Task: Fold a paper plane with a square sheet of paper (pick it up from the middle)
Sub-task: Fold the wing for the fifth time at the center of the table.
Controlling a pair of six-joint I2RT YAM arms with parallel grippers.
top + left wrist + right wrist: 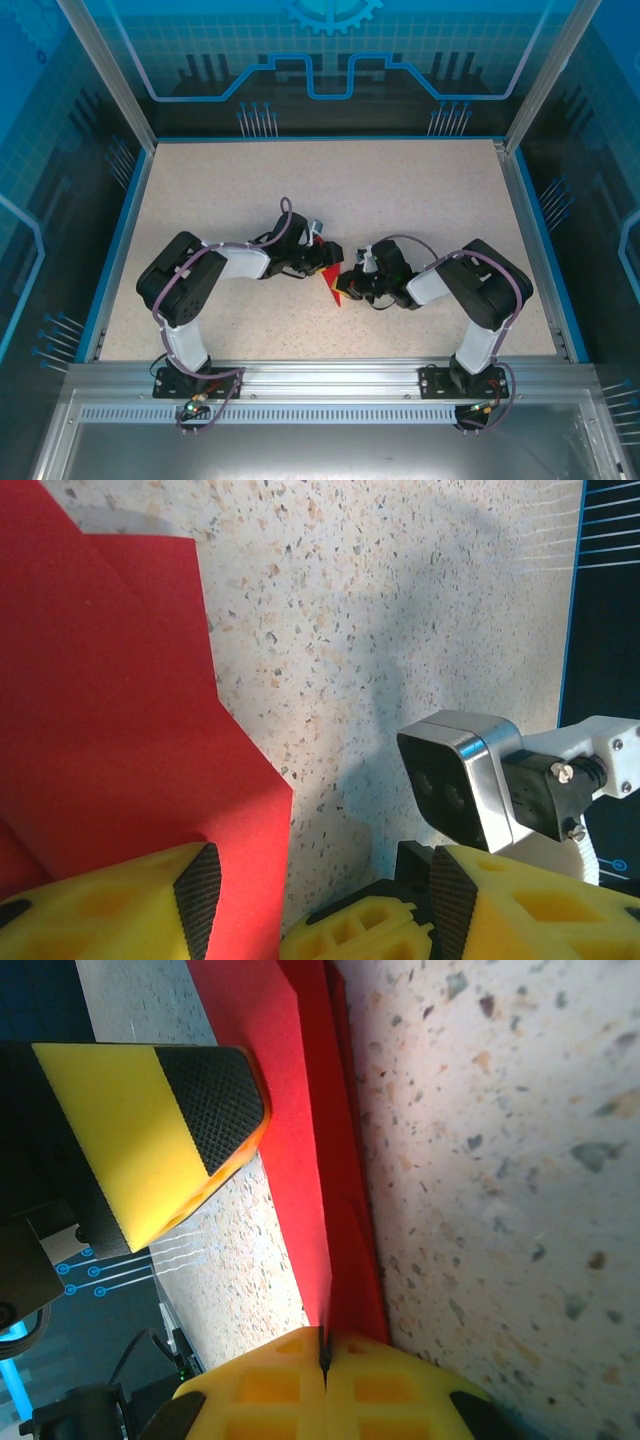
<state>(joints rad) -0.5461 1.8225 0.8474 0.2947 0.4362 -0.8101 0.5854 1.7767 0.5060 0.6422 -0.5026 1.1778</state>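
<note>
- Square sheet of paper (329, 283) lies partly folded on the table (430, 200), about midway between left and right and somewhat toward the near side, between the tips of the two arms
- Right gripper (322, 1345) has its jaws clenched on a folded edge of the sheet, and the red layers run straight into the seam where the jaws meet
- Left gripper (322, 895) has its jaws released and spread, one over the red sheet and the other over bare table beside the paper's edge; I cannot tell whether either touches
- The step looks like setting a crease: the pinch should be firm enough that the layers cannot slip, and the free jaw should come down flat on the flap and press rather than drag, since paper this thin would buckle
- The two grippers are very near each other, so any sweep should be short and slow
- The sheet is bright red, plain and thin, its outline not a simple square: one layer steps over another, with a long straight ridge and a pointed, dart-like tip
</note>
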